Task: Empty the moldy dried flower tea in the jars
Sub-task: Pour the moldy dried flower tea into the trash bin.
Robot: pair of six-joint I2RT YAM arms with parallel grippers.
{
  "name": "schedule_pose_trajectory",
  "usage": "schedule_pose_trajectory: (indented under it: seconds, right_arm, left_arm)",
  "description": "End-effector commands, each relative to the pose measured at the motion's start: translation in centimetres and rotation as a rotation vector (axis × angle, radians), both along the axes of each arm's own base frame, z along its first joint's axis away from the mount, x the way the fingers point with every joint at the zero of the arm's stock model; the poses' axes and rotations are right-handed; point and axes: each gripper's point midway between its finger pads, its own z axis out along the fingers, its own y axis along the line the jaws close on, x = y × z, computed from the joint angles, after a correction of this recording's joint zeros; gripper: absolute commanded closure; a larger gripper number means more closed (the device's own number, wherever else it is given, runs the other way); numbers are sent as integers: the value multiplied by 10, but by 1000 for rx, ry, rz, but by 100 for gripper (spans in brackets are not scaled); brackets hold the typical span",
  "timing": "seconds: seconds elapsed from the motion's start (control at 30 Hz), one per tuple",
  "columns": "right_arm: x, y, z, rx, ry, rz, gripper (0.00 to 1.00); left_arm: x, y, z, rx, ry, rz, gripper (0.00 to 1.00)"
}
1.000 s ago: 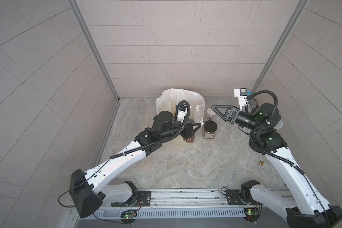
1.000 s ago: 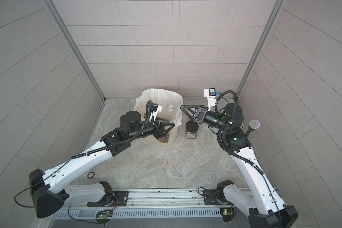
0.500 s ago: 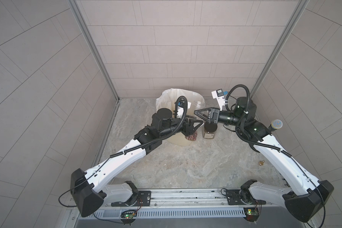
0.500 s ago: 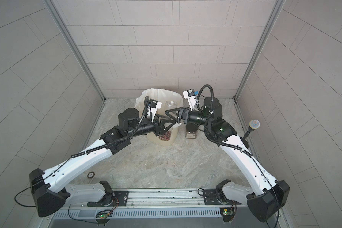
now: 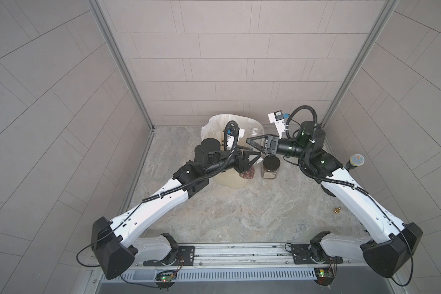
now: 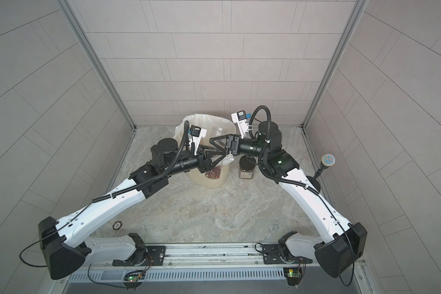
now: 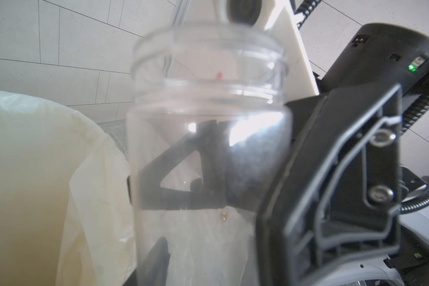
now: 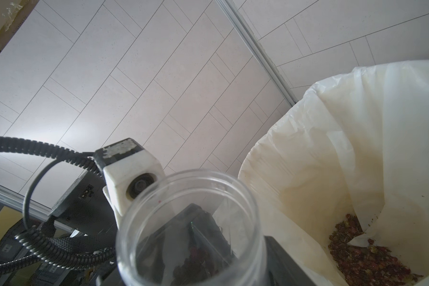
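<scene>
- Tall jar [image 6: 218, 131]: clear, slim, upright, mouth open with no lid. It appears lifted off the tabletop [image 5: 239, 216], at the near rim of the cream bin [image 5: 229, 180].
- Left gripper [image 6: 215, 158]: jaws narrow, clamped on the jar's lower body, just above the dried flower tea [image 6: 212, 174], a small reddish heap in the base.
- Right gripper [image 6: 214, 143]: jaws stand either side of the jar's upper body, below the threaded neck. I cannot tell whether they press on it.
- A second lot of tea lies loose in the bin's white liner [image 8: 332, 148].
- Black-lidded jar [image 5: 270, 168]: upright on the tabletop just beside the bin, lid on, brown contents, neither gripper on it.
- Handling, judged: the tall jar looks light, stiff and smooth-walled, so likely slippery, and a thin wall may flex under a hard squeeze.
- Best hold is the straight body below the neck, with the mouth kept free. The shoulder would check a slide.
- Tea looks loose, crumbly and near weightless. It should drop out on tipping, though bits may cling to the base.
</scene>
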Motion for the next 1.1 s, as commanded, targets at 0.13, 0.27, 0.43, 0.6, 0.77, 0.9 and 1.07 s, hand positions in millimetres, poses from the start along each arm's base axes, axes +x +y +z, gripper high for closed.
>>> schedule_pose_trajectory:
  seconds: [0.13, 0.27, 0.43, 0.6, 0.77, 0.9, 1.07]
  right_arm:
    - [3, 5, 23, 30, -46, 19, 41]
    - [8, 7, 22, 25, -34, 18, 50]
    - [16, 9, 24, 29, -14, 18, 53]
    - [30, 1, 24, 30, 47, 2, 55]
    - [40, -6, 19, -30, 80, -19, 57]
    - [49, -22, 12, -136, 78, -68, 58]
    - [57, -48, 9, -378, 21, -124, 58]
  left_arm:
    - [6, 0, 21, -54, -25, -5, 57]
    - [10, 1, 26, -70, -19, -5, 56]
    - [14, 4, 32, -78, -19, 0, 44]
    - [19, 16, 40, -82, -33, 44, 20]
    - [23, 34, 51, -63, -65, 92, 17]
    - [29, 54, 57, -64, -77, 146, 17]
    - [44, 77, 58, -60, -66, 230, 17]
